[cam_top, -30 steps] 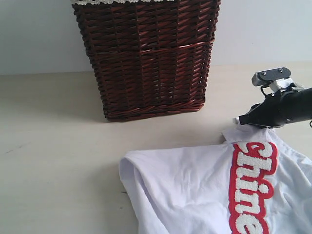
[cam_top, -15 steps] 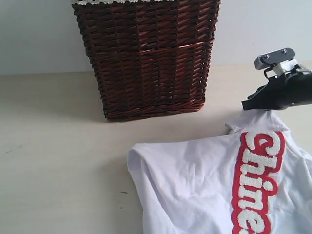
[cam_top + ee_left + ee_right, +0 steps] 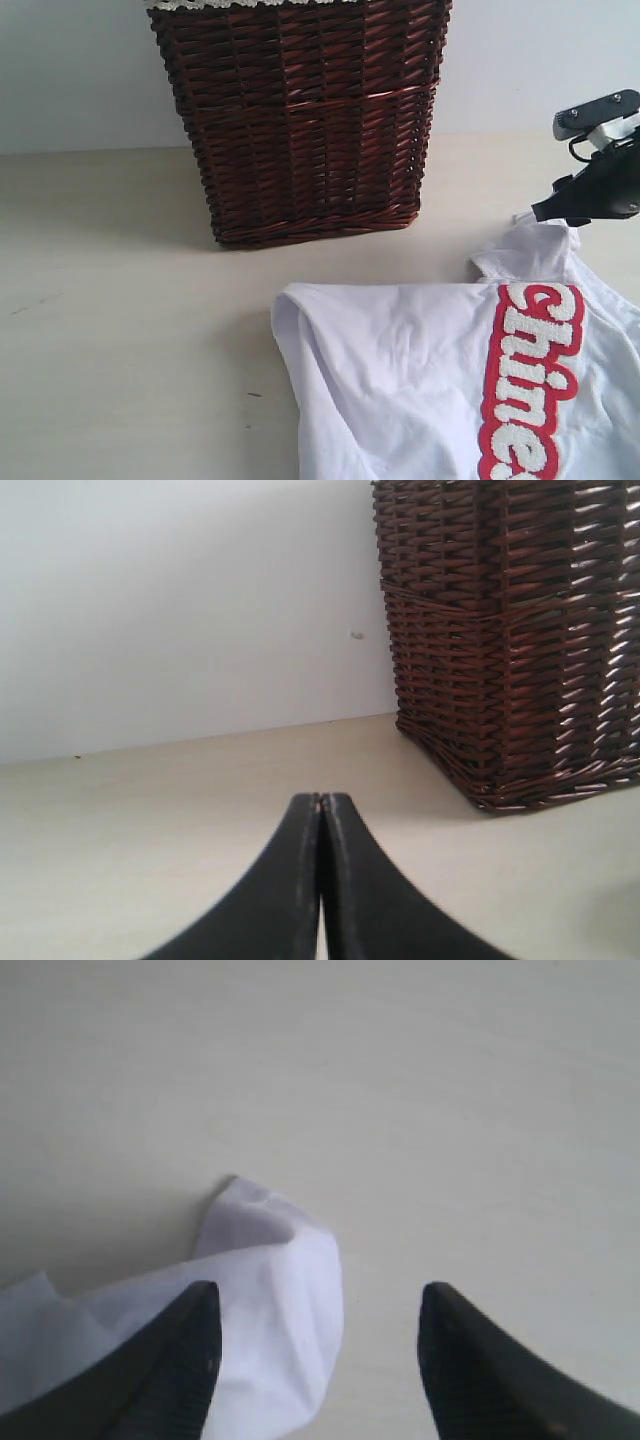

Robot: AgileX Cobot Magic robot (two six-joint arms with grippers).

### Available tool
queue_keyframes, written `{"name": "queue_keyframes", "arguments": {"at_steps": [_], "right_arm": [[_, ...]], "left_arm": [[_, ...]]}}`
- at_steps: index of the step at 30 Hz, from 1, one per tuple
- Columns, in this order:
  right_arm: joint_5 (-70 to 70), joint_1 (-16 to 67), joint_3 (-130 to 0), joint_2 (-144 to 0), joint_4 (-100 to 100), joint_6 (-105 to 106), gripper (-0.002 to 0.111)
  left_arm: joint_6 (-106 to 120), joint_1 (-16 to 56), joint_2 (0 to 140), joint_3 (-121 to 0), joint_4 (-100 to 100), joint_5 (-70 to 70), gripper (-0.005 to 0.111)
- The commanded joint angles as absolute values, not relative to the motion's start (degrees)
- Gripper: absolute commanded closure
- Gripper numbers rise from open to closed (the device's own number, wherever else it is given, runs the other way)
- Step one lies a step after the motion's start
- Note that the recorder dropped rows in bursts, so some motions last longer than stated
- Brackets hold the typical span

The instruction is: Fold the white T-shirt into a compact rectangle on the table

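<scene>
With the right gripper [image 3: 320,1295] being held apart and the left gripper [image 3: 321,802] together, a neat fold is being endangered by the white T-shirt's [image 3: 400,370] seemingly bunched sleeve [image 3: 275,1280].

The wicker basket [image 3: 300,120] loses its top at the frame edge, leaving only a sliver of lace trim [image 3: 250,4]. Right of the basket, the right tool [image 3: 548,212] has its arm cut off. In front of the basket, the white T-shirt [image 3: 400,370] runs out of frame, its lettering [image 3: 530,380] ending mid-word.
</scene>
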State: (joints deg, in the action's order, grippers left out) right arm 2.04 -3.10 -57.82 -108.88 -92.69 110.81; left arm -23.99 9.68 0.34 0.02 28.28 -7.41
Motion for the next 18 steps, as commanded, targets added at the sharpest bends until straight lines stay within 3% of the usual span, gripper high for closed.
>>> {"name": "queue_keyframes", "arguments": {"at_steps": [1,4,8,13,15,18], "right_arm": [[1.68,-3.37,-58.06,-105.72,-93.07,108.43,0.05],[3.23,-3.37,-55.65,-102.0,-92.42,108.66,0.051],[18.18,-3.37,-49.41,-93.49,-76.1,111.28,0.056],[47.91,-3.37,-41.41,-85.46,-43.87,108.83,0.08],[48.62,-3.37,-37.08,-85.62,-35.72,105.23,0.092],[33.54,-3.37,-30.8,-87.79,-30.25,97.46,0.108]], "left_arm": [[-24.16,9.93,0.0,0.0,28.25,-7.4,0.107],[-24.16,9.93,0.0,0.0,28.25,-7.4,0.107],[-24.16,9.93,0.0,0.0,28.25,-7.4,0.107],[-24.16,9.93,0.0,0.0,28.25,-7.4,0.107],[-24.16,9.93,0.0,0.0,28.25,-7.4,0.107],[-24.16,9.93,0.0,0.0,28.25,-7.4,0.107]]}}
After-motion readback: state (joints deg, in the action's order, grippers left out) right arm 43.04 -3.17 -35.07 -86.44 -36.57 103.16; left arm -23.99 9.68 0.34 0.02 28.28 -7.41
